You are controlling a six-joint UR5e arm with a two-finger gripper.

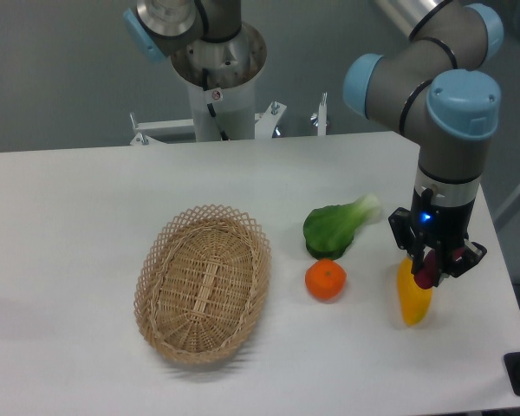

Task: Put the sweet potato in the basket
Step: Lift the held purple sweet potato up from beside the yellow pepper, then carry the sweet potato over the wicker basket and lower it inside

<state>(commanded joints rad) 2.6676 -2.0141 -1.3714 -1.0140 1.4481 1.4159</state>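
The sweet potato [425, 276] is a small reddish-purple piece held between the fingers of my gripper [431, 267] at the right side of the table. The gripper points down and is shut on it, so only the lower end shows. It hangs high above the table. The basket [203, 282] is an oval tan wicker one with a lacy rim, standing empty to the left of the middle, well away from the gripper.
A round orange [326, 280] lies between basket and gripper. A green leafy vegetable [336, 225] lies just behind the orange. The robot base [217, 69] stands at the back. The table's right edge [513, 295] is close to the gripper.
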